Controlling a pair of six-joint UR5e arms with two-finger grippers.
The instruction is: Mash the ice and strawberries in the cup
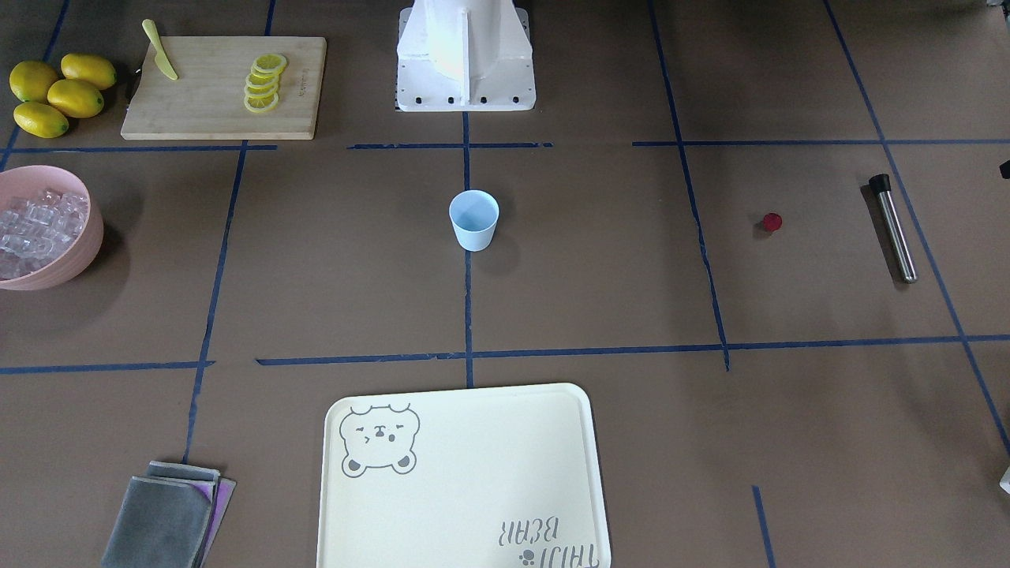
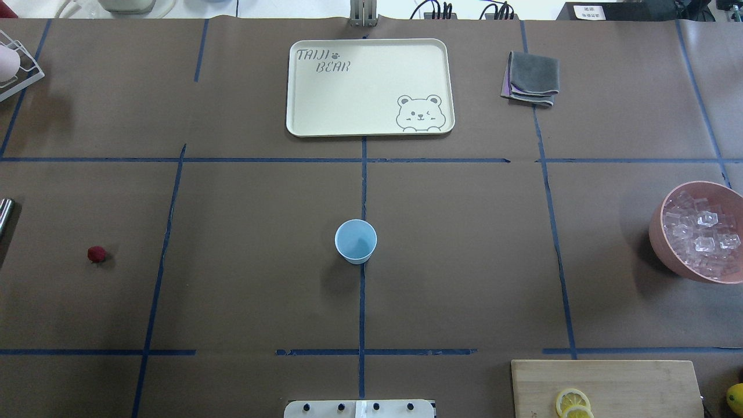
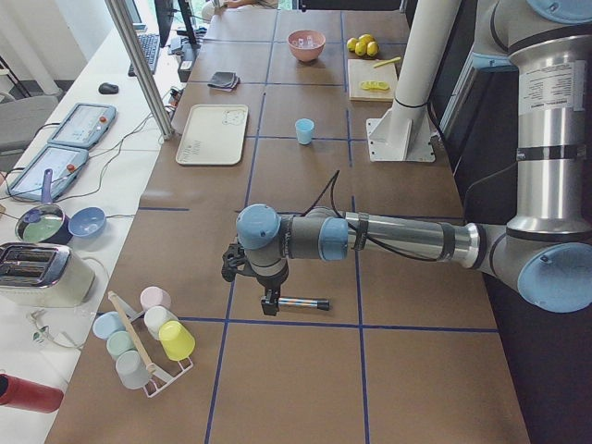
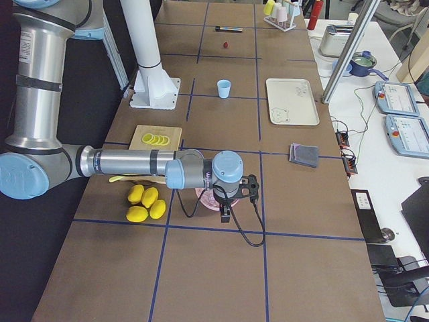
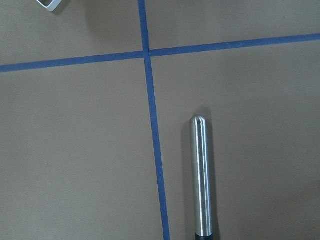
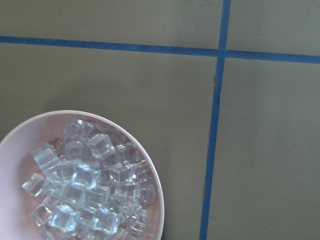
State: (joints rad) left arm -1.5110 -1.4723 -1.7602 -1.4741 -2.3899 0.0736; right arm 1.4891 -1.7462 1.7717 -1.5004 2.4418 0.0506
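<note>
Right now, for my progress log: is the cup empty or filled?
Empty. The cup shows a bare blue inside; the ice is in the bowl, the strawberry on the table.

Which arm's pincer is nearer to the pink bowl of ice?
Right. The right pincer hangs right by the bowl; the left pincer hangs over the metal rod at the table's opposite end.

The tray [image 2: 371, 93] carries the grey words "TAIJI BEAR", with a small paw mark after "TAIJI". In the overhead view they sit in its far left corner, and a winking bear's face is drawn in the near right corner. In the front-facing view the same words stand upside down. Small print runs along one edge of the board [image 1: 213, 95], too small to read. A label [image 3: 546, 92] on the left arm [image 3: 407, 239] is also unreadable.
</note>
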